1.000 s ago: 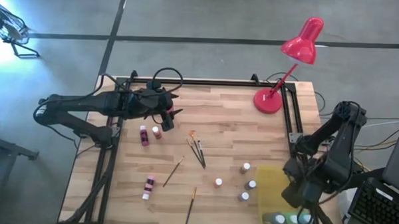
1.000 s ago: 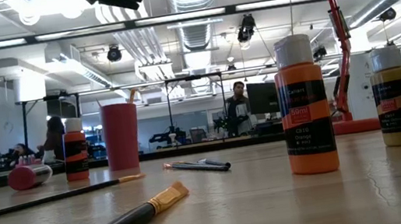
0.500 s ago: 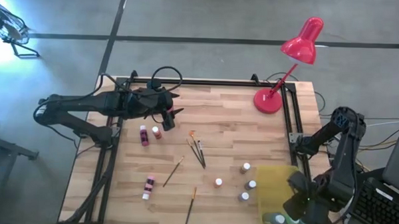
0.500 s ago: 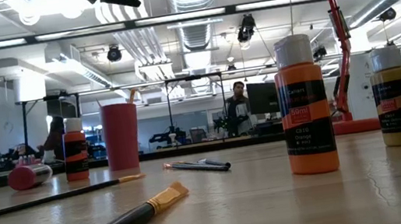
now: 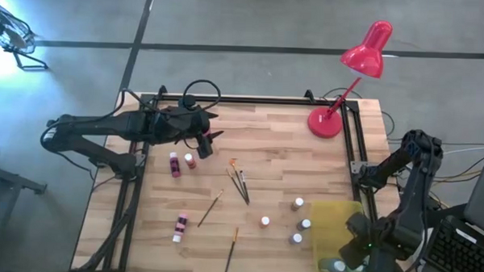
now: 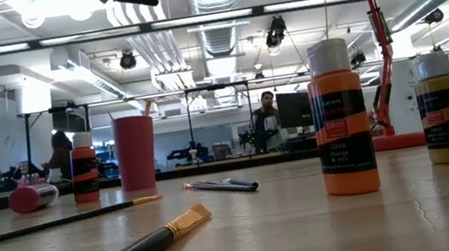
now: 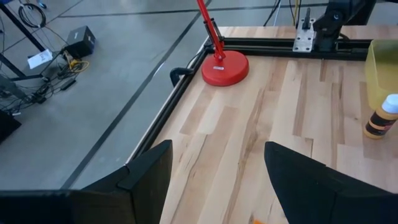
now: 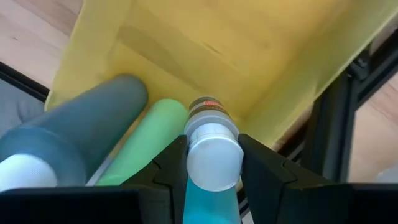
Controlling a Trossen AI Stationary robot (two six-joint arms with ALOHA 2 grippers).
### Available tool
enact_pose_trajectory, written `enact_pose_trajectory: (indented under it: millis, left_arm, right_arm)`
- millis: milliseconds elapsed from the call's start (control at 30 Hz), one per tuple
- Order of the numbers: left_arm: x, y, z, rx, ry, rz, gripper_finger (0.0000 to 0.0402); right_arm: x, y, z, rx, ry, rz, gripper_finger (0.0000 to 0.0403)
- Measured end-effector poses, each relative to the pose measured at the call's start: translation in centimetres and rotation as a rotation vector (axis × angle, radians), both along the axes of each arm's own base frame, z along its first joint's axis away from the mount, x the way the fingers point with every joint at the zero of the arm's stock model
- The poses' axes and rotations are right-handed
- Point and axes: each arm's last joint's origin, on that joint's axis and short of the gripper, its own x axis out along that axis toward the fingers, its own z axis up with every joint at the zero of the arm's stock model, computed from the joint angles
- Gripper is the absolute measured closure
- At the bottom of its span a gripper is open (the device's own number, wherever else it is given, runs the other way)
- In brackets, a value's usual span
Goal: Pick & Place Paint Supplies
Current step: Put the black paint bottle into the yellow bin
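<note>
High view, reading left to right: the left gripper [image 5: 210,136] hovers at about ten o'clock on the table [image 5: 266,133], fingers spread and holding nothing. Just below it lie a magenta bottle [image 5: 175,164] and an orange-brown bottle [image 5: 190,160], and a third pink bottle [image 5: 179,227] lies toward seven o'clock. Around the centre are a cluster of paintbrushes [image 5: 239,184], one loose brush [image 5: 210,208] and another brush [image 5: 232,247] at six o'clock. Toward four o'clock four small white-capped bottles [image 5: 298,222] stand just beside the yellow tray [image 5: 329,224].

At five o'clock the right gripper [image 8: 212,155] is coming down above the tray, pinching a small white-capped bottle with a dark label [image 8: 210,163]. Beneath it in the tray lie a blue bottle, a green bottle [image 8: 146,140] and a grey-blue bottle [image 8: 81,127].

By my reading the job is early: three large bottles are in, a small one is arriving but not yet let go. Seven small bottles and all the brushes remain on the wood. The red lamp [image 5: 353,71] at one o'clock is not part of it.
</note>
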Motion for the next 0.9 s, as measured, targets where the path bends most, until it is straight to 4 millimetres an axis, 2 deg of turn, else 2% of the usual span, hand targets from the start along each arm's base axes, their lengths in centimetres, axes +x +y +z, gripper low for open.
enact_pose_trajectory:
  millis: [533, 900]
  left_arm:
    - [0.1, 0.0, 0.2, -0.025, -0.032, 0.013, 0.0142]
    - [0.1, 0.0, 0.2, -0.043, -0.042, 0.022, 0.0142]
  right_arm:
    - [-1.1, 0.4, -4.6, 0.037, -0.016, 0.039, 0.0292]
    - [-1.3, 0.5, -5.0, 0.061, -0.026, 0.056, 0.0292]
